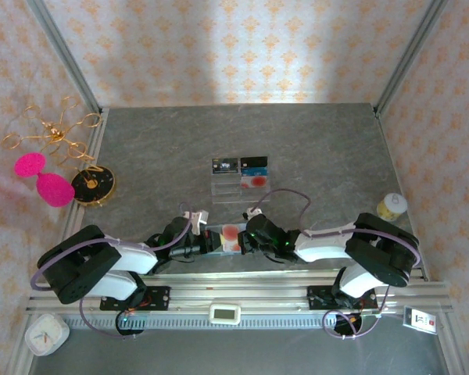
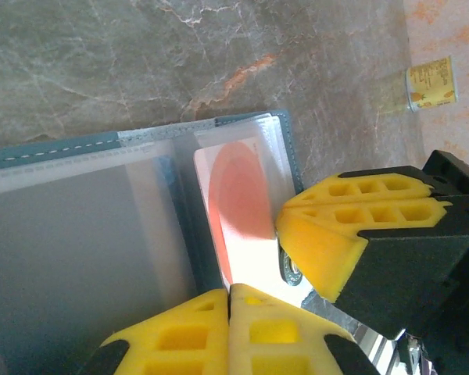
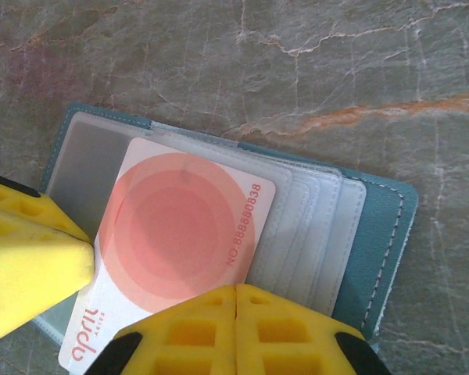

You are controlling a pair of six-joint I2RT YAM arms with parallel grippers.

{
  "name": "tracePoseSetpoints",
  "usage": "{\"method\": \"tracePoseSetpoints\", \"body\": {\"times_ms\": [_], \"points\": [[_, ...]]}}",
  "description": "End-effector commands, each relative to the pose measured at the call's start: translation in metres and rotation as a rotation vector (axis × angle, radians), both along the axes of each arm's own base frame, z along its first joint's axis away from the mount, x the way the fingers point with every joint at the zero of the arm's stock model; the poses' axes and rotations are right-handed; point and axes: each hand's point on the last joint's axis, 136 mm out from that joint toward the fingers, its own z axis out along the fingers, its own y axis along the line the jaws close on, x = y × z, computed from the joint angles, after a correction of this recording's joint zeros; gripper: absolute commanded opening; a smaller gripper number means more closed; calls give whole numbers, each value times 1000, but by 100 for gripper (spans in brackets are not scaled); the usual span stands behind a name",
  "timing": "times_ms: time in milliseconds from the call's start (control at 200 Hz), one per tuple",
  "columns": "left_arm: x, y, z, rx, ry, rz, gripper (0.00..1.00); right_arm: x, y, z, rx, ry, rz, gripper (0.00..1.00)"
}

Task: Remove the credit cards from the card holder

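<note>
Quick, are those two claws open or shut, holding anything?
Left gripper: shut, holding nothing, tips at the teal-blue folding wallet.
Right gripper: shut, holding nothing, tips on the pale red-circled plastic card.

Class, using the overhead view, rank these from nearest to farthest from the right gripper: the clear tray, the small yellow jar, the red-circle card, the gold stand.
Measured from the right gripper:
1. red-circle card, at its fingertips near the front edge.
2. clear tray, mid-table, beyond the gripper.
3. small yellow jar, at the table's right edge.
4. gold stand, far left, at the table's edge.
</note>
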Motion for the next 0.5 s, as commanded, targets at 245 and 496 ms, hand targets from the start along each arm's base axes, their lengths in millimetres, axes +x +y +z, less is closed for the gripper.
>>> {"method": "tracePoseSetpoints", "body": {"times_ms": [245,496], "points": [[6,1,12,-13,-40,14,19,-5,-2,-21,-68,42,23,10],[9,2,16,4,-56,24,16,1,-18,-7,-63,7,-59,19]]}}
